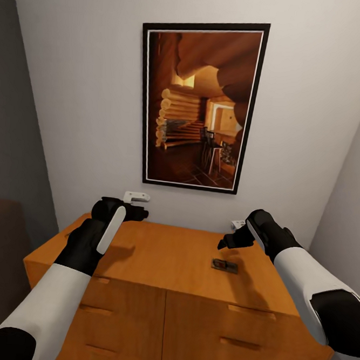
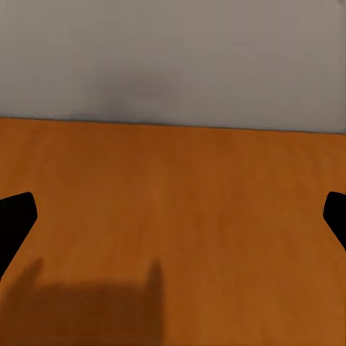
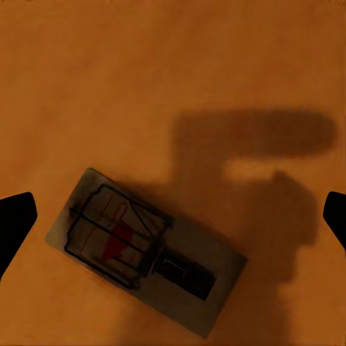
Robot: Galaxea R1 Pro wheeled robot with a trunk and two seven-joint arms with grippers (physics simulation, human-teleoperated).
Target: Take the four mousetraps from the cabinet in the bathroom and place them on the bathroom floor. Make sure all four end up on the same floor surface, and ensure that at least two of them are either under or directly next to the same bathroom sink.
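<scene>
One mousetrap (image 3: 148, 249), grey-brown board, dark wire

2 arms, same build: glossy white forearm shells, black at the upper-arm ends near the 7 and 4 o'clock corners of the head view, matte black wrist housings ahead of the white. Left gripper (image 1: 137, 213) black with a long white rounded panel along its side. Right gripper (image 1: 228, 242) black, chunky, thin white stripe on the housing. Wrist views: black fingertips (image 2: 16, 216), blunt and rounded, at 9 and 3 o'clock edges. No visible cables, screws or markings.
</scene>
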